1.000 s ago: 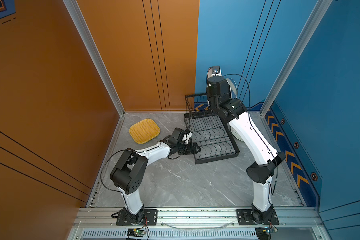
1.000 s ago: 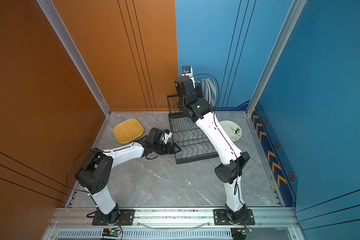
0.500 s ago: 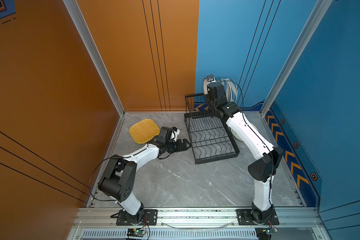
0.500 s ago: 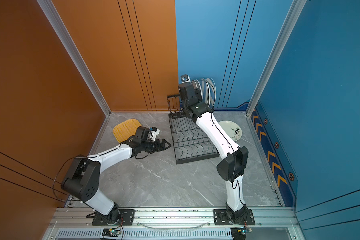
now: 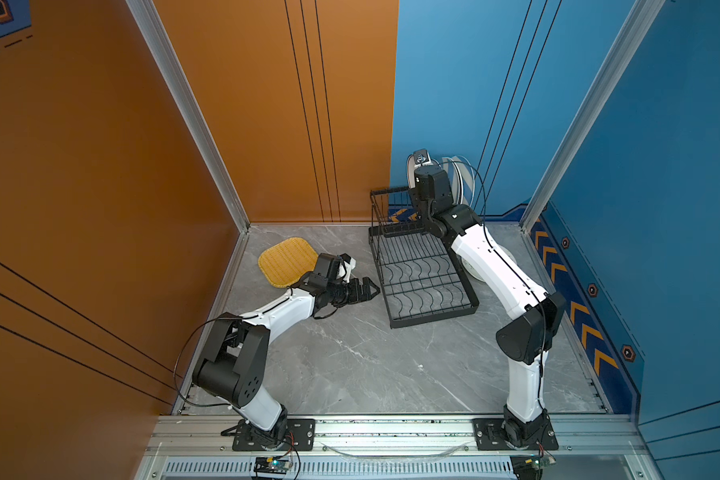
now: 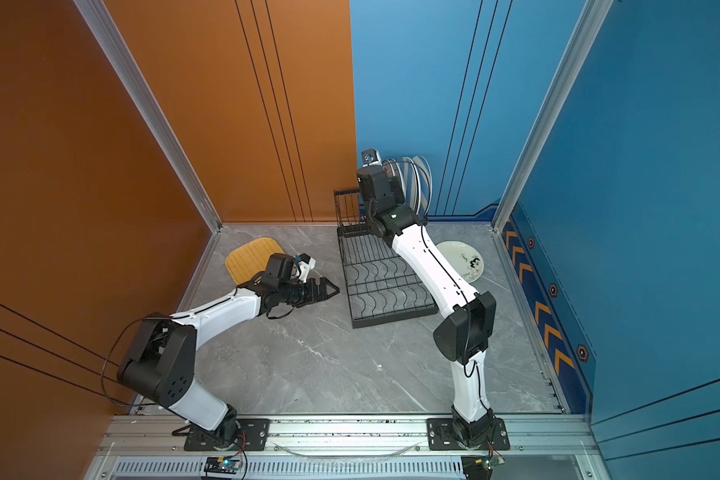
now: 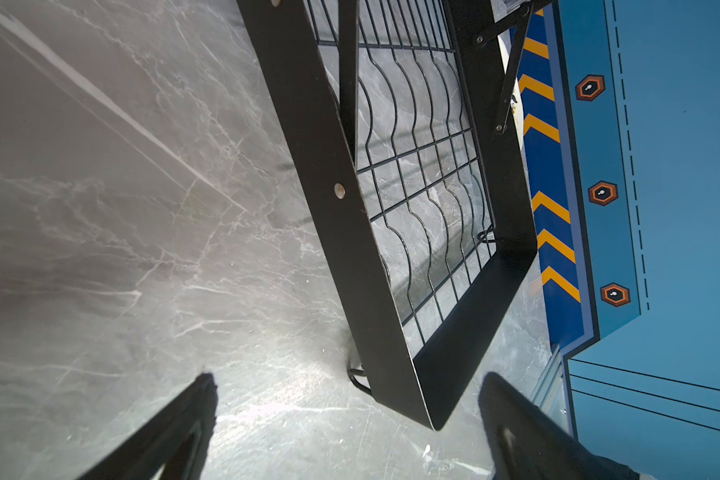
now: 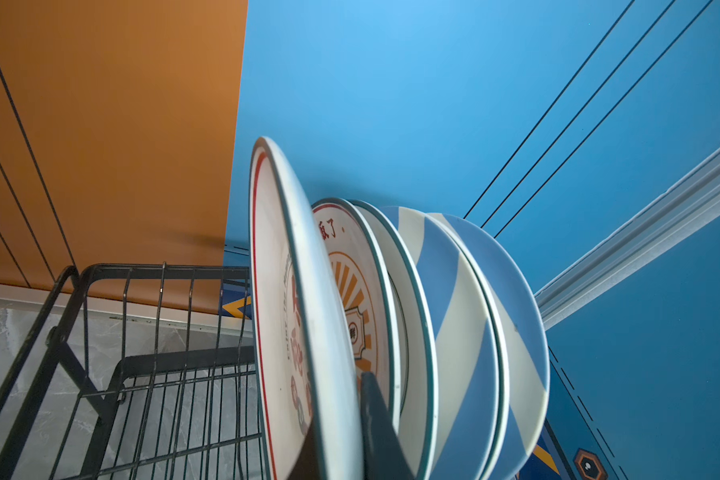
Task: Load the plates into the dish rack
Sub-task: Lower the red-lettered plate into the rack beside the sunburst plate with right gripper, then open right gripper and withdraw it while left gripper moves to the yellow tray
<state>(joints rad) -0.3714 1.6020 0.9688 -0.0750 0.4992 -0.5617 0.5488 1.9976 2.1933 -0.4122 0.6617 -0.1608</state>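
Note:
The black wire dish rack [image 5: 427, 282] [image 6: 385, 286] stands on the grey floor. Several plates [image 5: 460, 178] [image 6: 416, 183] stand on edge on its raised back shelf, among them an orange sunburst one [image 8: 350, 282] and two blue-and-cream striped ones [image 8: 445, 291]. My right gripper [image 8: 341, 436] is shut on the rim of a white plate with red characters [image 8: 308, 291], held upright beside them. My left gripper [image 5: 373, 289] [image 6: 334, 289] [image 7: 350, 380] is open and empty, low over the floor just left of the rack. The yellow woven mat [image 5: 285, 259] [image 6: 252, 257] lies flat behind the left wrist.
A white plate with a dark print [image 6: 462, 259] lies flat on the floor right of the rack, partly under the right arm. The rack's black side rim [image 7: 321, 145] and a wire foot are close ahead of the left fingers. Orange and blue walls enclose the floor.
The left gripper has drawn back a little from the rack's left edge and opened wider. The right arm has shifted at the back shelf with the plate still in its grip.

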